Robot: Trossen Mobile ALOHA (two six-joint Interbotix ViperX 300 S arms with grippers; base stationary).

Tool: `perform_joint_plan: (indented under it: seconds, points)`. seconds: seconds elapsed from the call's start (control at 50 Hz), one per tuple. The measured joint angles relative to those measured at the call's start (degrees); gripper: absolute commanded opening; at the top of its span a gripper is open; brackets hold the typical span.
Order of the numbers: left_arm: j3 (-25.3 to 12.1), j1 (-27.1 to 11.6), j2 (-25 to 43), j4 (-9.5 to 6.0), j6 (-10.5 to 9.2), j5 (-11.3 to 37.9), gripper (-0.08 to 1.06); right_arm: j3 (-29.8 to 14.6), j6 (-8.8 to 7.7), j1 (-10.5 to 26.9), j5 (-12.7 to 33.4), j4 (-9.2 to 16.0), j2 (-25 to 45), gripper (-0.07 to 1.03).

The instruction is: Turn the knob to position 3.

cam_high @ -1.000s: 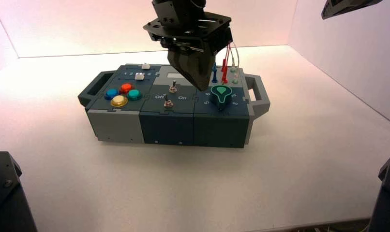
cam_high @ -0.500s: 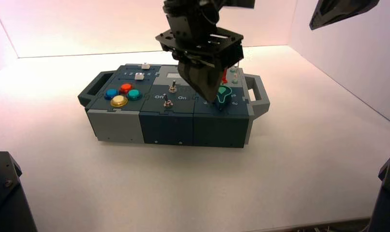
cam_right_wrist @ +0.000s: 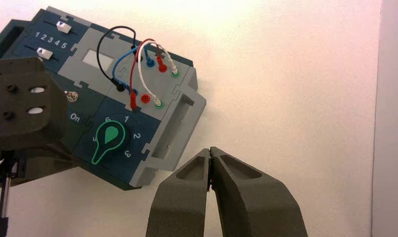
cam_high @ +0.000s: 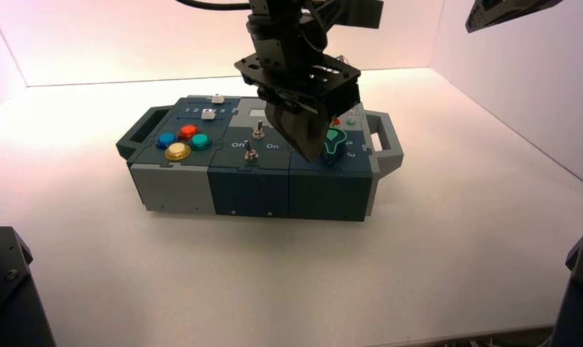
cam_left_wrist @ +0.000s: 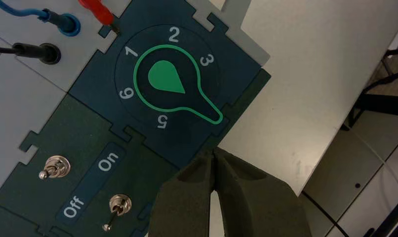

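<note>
High view: box [cam_high: 202,189] on a white table [cam_high: 419,253]; left gripper [cam_high: 309,153] low over the box's right end, just beside the knob [cam_high: 335,142], partly hiding it.

Left wrist view: knob [cam_left_wrist: 168,79] — dark, green-rimmed, pointed tip lying between numerals 5 and 3 [cam_left_wrist: 206,60], covering the spot where 4 would sit. Left gripper [cam_left_wrist: 215,154] fingertips pressed together, holding nothing, near the knob's tip at the box's front edge — contact cannot be told.

Right wrist view: right gripper [cam_right_wrist: 210,154] raised off the box's right side, fingers closed, empty. Wires [cam_right_wrist: 138,54] behind the knob [cam_right_wrist: 107,138].
</note>
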Motion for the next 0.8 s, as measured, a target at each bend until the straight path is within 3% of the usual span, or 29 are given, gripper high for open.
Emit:
perform_joint_plan:
  seconds: [0.26,0.64,0.8]
  points:
    - [-1.4,0.0,2.3,0.62,0.53,-0.7,-0.03,0.0,0.00,0.0,-0.4,0.0,-0.2,-0.02]
    - [-5.2,0.0,5.7,3.60,0.70,-0.3,-0.03,0.0,-0.09,0.0,-0.7,0.0,-0.2,-0.02]
    - [-6.2,-0.2,6.2,4.04,0.70,0.5,-0.03,0.0,-0.09,0.0,-0.9,-0.1,-0.2,-0.02]
